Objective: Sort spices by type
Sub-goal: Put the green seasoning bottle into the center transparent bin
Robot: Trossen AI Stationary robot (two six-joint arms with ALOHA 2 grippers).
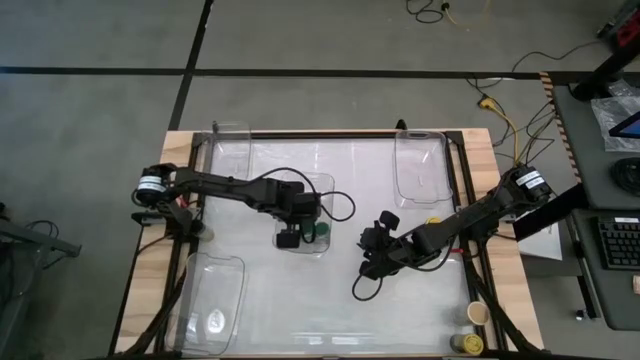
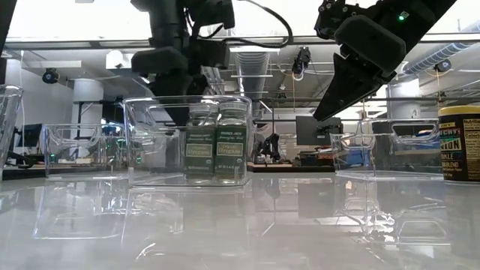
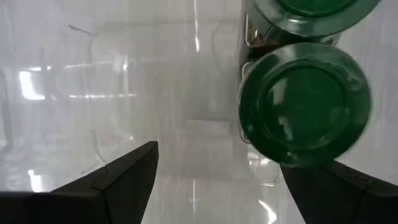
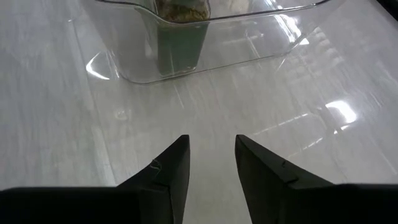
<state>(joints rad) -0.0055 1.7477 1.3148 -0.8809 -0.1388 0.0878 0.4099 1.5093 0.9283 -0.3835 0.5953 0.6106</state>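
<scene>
Two spice jars with green lids (image 3: 305, 102) (image 3: 311, 12) stand upright side by side on the floor of a clear bin (image 1: 318, 192) at the table's middle; they also show in the low view (image 2: 231, 142) (image 2: 199, 142). My left gripper (image 3: 217, 180) is open above that bin, pointing down, with the nearer green lid beside one finger; I see no touch. My right gripper (image 4: 211, 155) hangs empty over bare table to the right of the bin, slanting down toward it, its fingers a narrow gap apart. It also shows in the high view (image 1: 368, 250).
Three more clear bins stand at the far left (image 1: 230, 140), far right (image 1: 420, 165) and near left (image 1: 210, 290). A tan-lidded jar (image 1: 478, 314) and a yellow-lidded jar (image 1: 467, 344) stand at the near right corner. A yellow spot (image 1: 433, 222) shows by the right arm.
</scene>
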